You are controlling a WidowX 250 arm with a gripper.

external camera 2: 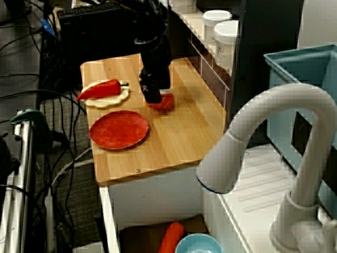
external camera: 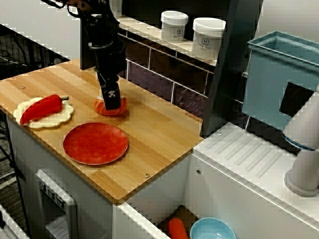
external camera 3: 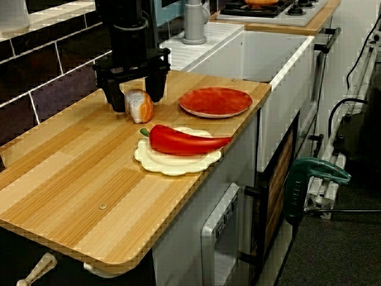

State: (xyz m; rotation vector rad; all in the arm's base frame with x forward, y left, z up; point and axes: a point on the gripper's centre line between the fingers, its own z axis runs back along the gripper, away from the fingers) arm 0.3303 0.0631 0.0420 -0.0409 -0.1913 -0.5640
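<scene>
While the fingers (external camera 3: 113, 95) stand spread, the orange-and-white food piece (external camera 3: 140, 106) sits on the table (external camera 3: 89, 173) between them; print on the white jars (external camera: 208, 37) behind them is too small to read.

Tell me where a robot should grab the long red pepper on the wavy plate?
Probably at its thick middle, coming straight down from above. The red pepper lies flat on its side across the cream plate, so a pinch could close across its narrow width. The tip tapers thin and the stem is small, so both look like poorer holds.
</scene>
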